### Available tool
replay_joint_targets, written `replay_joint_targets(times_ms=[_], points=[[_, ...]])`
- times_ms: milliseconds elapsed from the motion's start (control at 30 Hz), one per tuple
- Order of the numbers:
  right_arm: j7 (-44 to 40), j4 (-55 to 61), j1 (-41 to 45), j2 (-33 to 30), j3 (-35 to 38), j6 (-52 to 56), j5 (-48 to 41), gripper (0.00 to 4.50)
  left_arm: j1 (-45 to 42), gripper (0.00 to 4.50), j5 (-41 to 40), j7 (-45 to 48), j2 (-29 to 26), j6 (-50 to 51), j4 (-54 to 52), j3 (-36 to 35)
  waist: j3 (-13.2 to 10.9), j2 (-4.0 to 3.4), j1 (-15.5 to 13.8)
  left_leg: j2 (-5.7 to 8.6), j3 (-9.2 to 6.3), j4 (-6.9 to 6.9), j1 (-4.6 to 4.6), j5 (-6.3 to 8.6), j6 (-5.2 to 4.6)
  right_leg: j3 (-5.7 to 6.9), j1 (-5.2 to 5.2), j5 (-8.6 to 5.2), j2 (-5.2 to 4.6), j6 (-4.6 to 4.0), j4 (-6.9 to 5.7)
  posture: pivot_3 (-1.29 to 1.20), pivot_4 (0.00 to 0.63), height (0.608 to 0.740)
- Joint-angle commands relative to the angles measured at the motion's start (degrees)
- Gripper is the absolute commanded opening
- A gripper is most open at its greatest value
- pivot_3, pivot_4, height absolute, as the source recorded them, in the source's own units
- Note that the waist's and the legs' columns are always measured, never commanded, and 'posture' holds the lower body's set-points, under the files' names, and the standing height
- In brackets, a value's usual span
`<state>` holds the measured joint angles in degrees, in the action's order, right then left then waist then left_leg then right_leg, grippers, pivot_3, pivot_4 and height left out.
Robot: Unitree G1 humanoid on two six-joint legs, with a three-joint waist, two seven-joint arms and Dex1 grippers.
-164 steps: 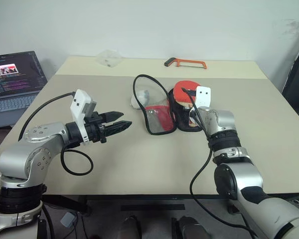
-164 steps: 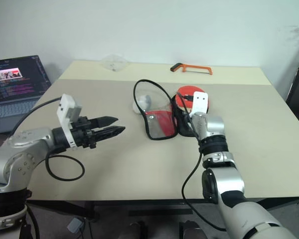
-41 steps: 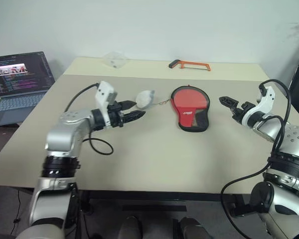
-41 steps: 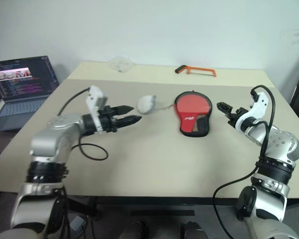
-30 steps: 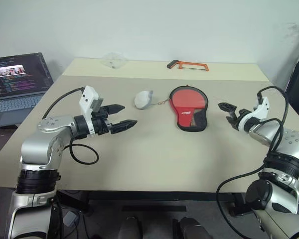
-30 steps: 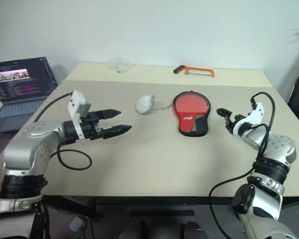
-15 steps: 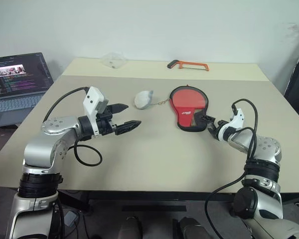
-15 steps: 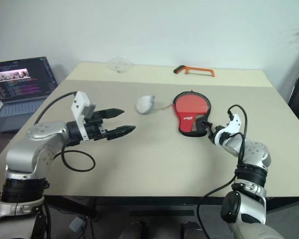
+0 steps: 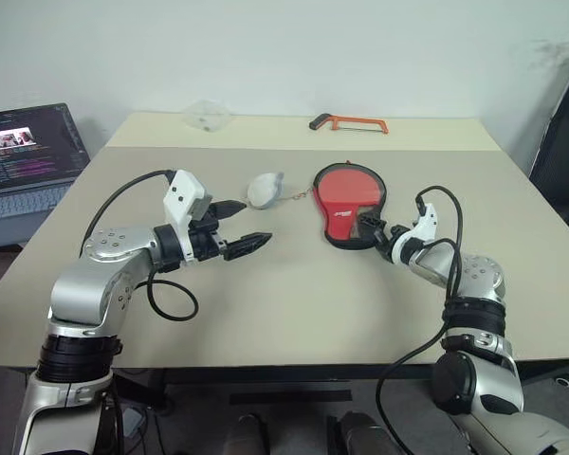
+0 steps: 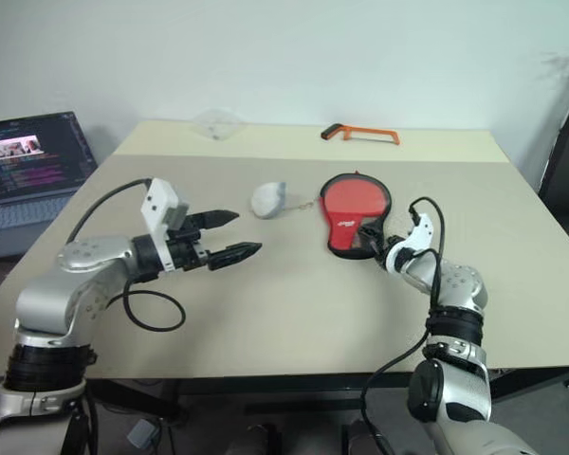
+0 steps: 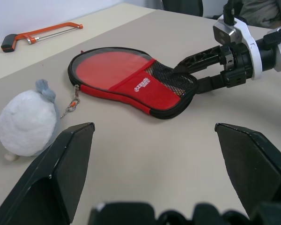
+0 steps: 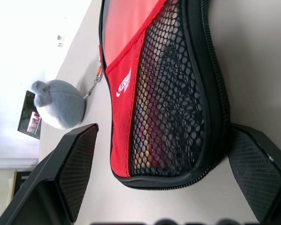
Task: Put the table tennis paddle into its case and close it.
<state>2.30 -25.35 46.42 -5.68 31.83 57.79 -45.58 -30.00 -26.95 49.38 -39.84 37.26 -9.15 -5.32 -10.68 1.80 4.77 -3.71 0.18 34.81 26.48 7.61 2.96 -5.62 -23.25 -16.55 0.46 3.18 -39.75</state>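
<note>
— Where's the case [image 9: 346, 200] lying?
— Flat on the table [image 9: 294, 303], red face up, narrow end just in front of the right claw [image 9: 372, 227], which is gaping wide around that end, holding nothing.
— And the other 1?
— The left claw [image 9: 239, 227] is hovering well apart, also wide, near the grey-and-white plush toy.

The case [image 9: 347, 201] lies flat on the desk, red face up — a paddle-shaped pouch with black edging, white lettering and black mesh over its narrow end. Through the mesh a striped handle shows faintly. A small chain links its zip to a grey-and-white round plush toy.
</note>
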Motion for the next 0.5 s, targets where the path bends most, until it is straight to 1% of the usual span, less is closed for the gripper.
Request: replay_joint_targets(times_ms=[33, 233, 333, 467, 500], points=[[-1.9, -1.6, 2.6, 0.2, -1.2, -3.1, 0.6, 4.50, -0.5, 4.49, -0.5, -0.5, 0.0, -0.4, -2.2, -0.4, 0.0, 0.00, 0.0, 0.00, 0.00, 0.00, 0.00, 0.00, 0.00, 0.00, 0.00, 0.00, 0.00, 0.00, 0.00, 0.00, 0.150, 0.740], [-4.3, -6.7, 4.5, 0.8, -2.1, -7.4, 2.0, 4.50, -0.8, 4.49, -0.3, -1.0, 0.3, -0.6, -2.1, 0.3, 0.0, 0.00, 0.2, 0.00, -0.01, 0.00, -0.01, 0.00, 0.00, 0.00, 0.00, -0.03, 0.01, 0.05, -0.01, 0.00, 0.150, 0.740], [-4.8, -8.2, 4.9, 0.8, -2.3, -8.9, 2.3, 3.87, -1.0, 4.50, -0.3, -1.1, 0.4, -0.7, -2.2, 0.6, 0.0, 0.00, 0.2, 0.00, 0.00, 0.00, -0.01, 0.00, 0.00, -0.01, 0.00, -0.03, 0.01, 0.05, 0.00, 0.00, 0.150, 0.740], [-4.6, -8.7, 4.6, 0.7, -2.8, -9.2, 2.8, 2.60, -1.2, 4.50, -0.1, -1.1, 0.2, -0.9, -1.8, 0.7, 0.0, -0.01, 0.2, 0.00, -0.01, -0.02, 0.00, 0.00, 0.00, -0.01, -0.01, -0.03, 0.01, 0.05, 0.01, 0.00, 0.150, 0.740], [-4.5, -8.7, 4.4, 0.6, -2.8, -9.1, 2.9, 2.20, -1.2, 4.50, 0.0, -1.0, 0.2, -1.0, -1.6, 0.7, 0.0, -0.01, 0.2, 0.00, 0.00, -0.03, 0.00, 0.00, 0.00, -0.01, -0.01, -0.03, 0.01, 0.04, 0.01, 0.00, 0.150, 0.740]])
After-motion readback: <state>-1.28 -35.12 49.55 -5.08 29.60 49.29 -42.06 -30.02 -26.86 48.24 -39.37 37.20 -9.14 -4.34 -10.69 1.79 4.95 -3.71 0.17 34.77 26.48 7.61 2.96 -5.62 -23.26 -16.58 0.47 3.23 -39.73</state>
